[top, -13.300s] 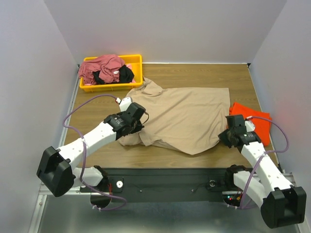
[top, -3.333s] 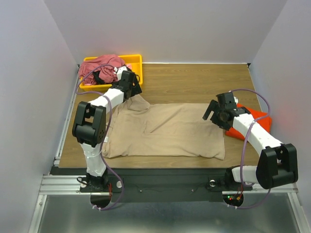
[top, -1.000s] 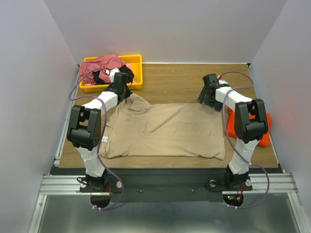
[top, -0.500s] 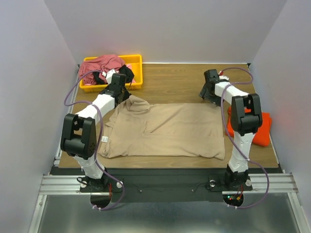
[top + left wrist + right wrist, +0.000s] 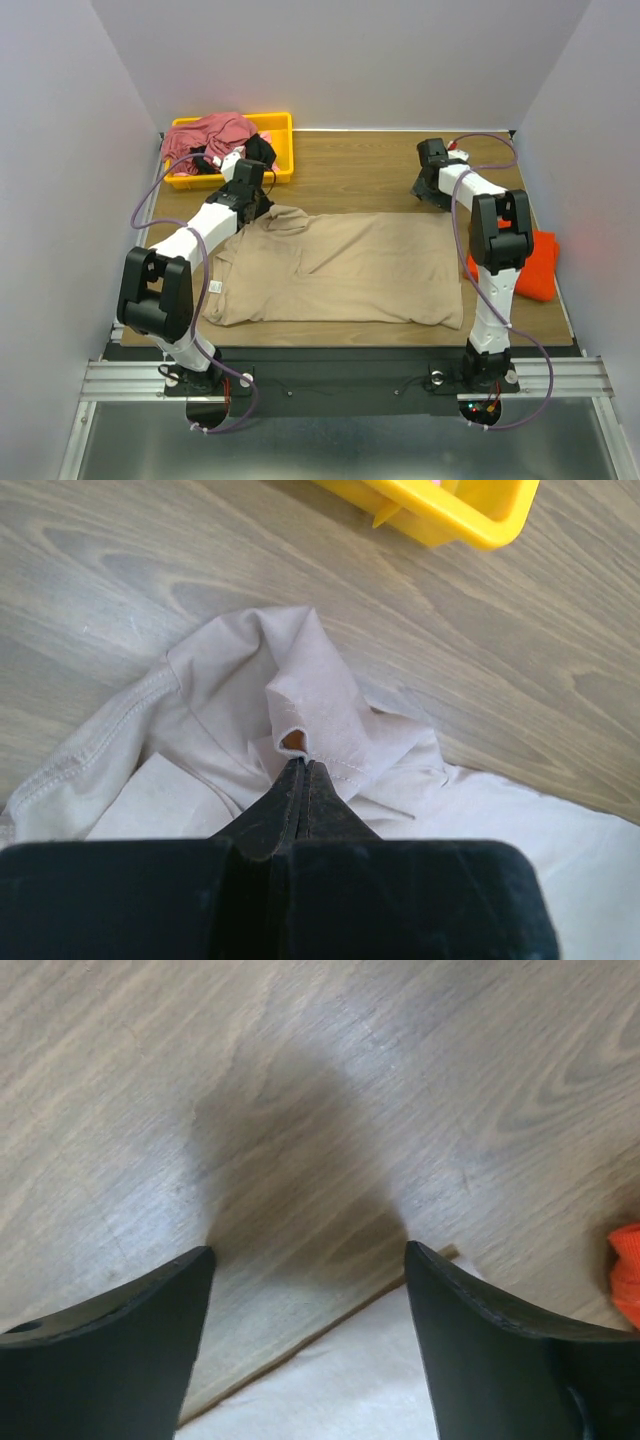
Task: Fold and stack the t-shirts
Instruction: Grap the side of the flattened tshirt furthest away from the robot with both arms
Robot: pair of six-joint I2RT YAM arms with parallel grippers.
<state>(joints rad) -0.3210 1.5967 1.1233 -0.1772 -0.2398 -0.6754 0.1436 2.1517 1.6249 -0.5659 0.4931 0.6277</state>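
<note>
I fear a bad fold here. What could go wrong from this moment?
The right gripper stands open mostly over bare table, with only the tan t-shirt edge below it, so closing may miss the cloth. The left gripper pinches just a small bunched fold, which might slip or pull the shirt crooked.

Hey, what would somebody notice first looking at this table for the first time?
A big tan t-shirt lies spread across the middle of the table, the left gripper shut on its bunched far-left corner. A bright orange-red t-shirt sits at the right edge, and a yellow bin heaped with clothes stands at the far left.
</note>
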